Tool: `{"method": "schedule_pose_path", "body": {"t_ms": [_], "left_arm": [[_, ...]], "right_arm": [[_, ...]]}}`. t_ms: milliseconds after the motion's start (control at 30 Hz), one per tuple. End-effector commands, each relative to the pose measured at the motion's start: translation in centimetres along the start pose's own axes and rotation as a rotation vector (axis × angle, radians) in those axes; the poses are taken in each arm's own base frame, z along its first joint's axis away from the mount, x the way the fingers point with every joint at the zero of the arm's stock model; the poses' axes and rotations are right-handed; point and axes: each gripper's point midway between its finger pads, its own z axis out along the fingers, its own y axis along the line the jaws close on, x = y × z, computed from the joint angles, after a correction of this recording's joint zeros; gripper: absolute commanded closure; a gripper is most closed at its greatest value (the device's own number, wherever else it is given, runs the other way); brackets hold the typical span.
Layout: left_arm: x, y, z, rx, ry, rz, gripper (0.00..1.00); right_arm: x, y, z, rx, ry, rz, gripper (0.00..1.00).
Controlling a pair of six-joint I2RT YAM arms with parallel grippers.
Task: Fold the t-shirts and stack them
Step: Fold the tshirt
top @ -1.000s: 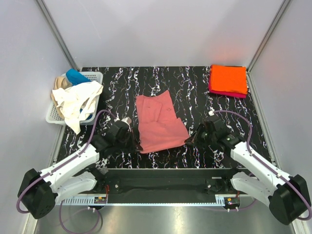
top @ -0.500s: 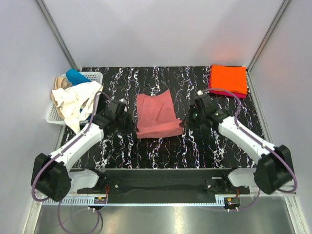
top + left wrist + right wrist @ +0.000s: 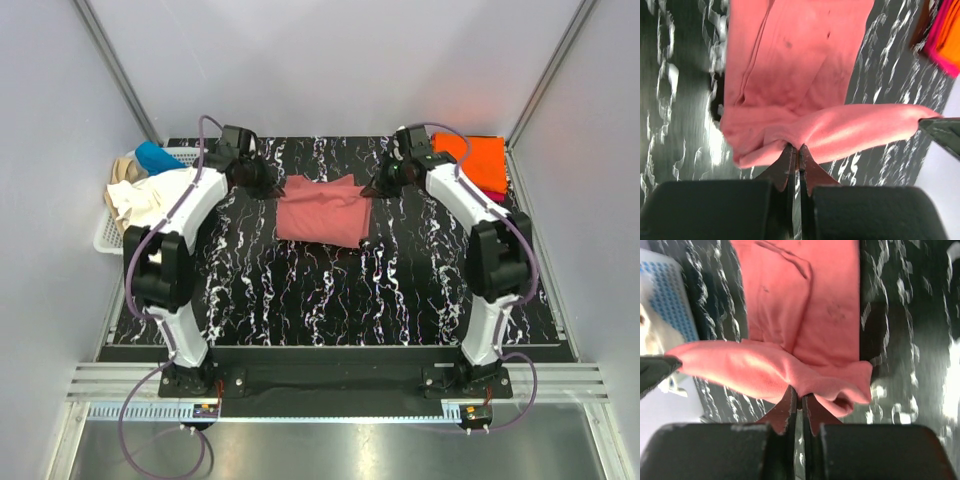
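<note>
**Top view, with both wrist views.** The left hand [image 3: 268, 185] and the right hand [image 3: 376, 188] were both extended to the far half of the table [image 3: 300, 300]. One stood at each side of the salmon-pink t-shirt [image 3: 322, 212].

Both hands were clenched on the cloth. In each wrist view the two fingers were pressed together, with a pinch of pink fabric caught between their tips. The left hand grasped the left end of the shirt's lifted edge and the right hand its right end. The held edge ran between them as a soft, slightly sagging roll. Each wrist view also showed the tip of the opposite hand at the other end of this roll.

The rest of the garment hung down on the side toward the arm bases and lay on the table beyond the held edge, forming a short, wide shape at mid-width of the table. A seam line and a few small dark spots marked its upper face.

At the far right corner an orange t-shirt [image 3: 470, 160], folded square, rested on a magenta t-shirt [image 3: 497, 194], of which only an edge showed. This stack lay just beside the right arm, apart from the pink shirt.

At the left edge stood a white lattice basket [image 3: 104, 240]. It held a cream-white t-shirt [image 3: 152, 200] draped over its rim, a tan t-shirt [image 3: 122, 168] and a blue t-shirt [image 3: 156, 156]. The table surface in both wrist views was blurred.
</note>
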Motion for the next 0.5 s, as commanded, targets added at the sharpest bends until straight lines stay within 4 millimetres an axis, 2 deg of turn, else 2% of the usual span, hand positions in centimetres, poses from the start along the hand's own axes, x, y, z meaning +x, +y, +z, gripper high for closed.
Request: {"method": "schedule_pose_path", "body": {"t_ms": [0,33,67,100,133,167,200,233,267,300,400,467], "left_arm": [[-4.2,-2.7,1.0,0.12,-0.011,0.051,1.0],[-5.9,-2.8,2.2,0.124,-0.025,0.059,1.0],[-6.7,-2.9,3.0,0.128,-0.032,0.064,1.0],[-7.4,-1.4,5.4,0.109,-0.014,0.05,1.0],[-8.5,-1.2,6.1,0.111,-0.025,0.044,1.0],[-10.6,-2.4,5.8,0.158,-0.06,0.046,1.0],[-12.3,-1.1,7.7,0.177,-0.081,0.024,1.0],[-14.1,-2.1,7.5,0.228,-0.113,-0.006,1.0],[-15.2,-3.7,7.3,0.336,-0.125,0.01,1.0],[-15.8,-3.8,7.5,0.363,-0.129,-0.004,1.0],[-17.3,-3.9,8.2,0.388,-0.18,-0.008,1.0],[-18.4,-3.0,8.9,0.362,-0.227,-0.009,0.96]], "right_arm": [[-2.8,2.0,1.4,-0.107,0.024,-0.041,0.92],[-4.5,3.6,1.2,-0.149,-0.004,-0.064,0.92],[-5.2,3.7,1.8,-0.161,-0.008,-0.075,0.91],[-6.9,3.8,3.2,-0.178,-0.021,-0.08,0.89],[-7.3,4.3,3.8,-0.216,-0.005,-0.087,0.88],[-8.2,4.3,4.5,-0.236,-0.005,-0.081,0.88],[-9.9,4.2,6.0,-0.257,-0.022,-0.078,0.88],[-10.3,4.5,6.5,-0.289,-0.014,-0.071,0.9],[-10.3,3.4,8.7,-0.293,0.016,-0.024,0.91],[-12.0,4.8,7.9,-0.341,-0.018,-0.036,0.93],[-13.6,5.2,8.0,-0.381,-0.044,-0.017,0.95],[-14.8,5.2,8.1,-0.38,-0.089,-0.033,0.86]]}}
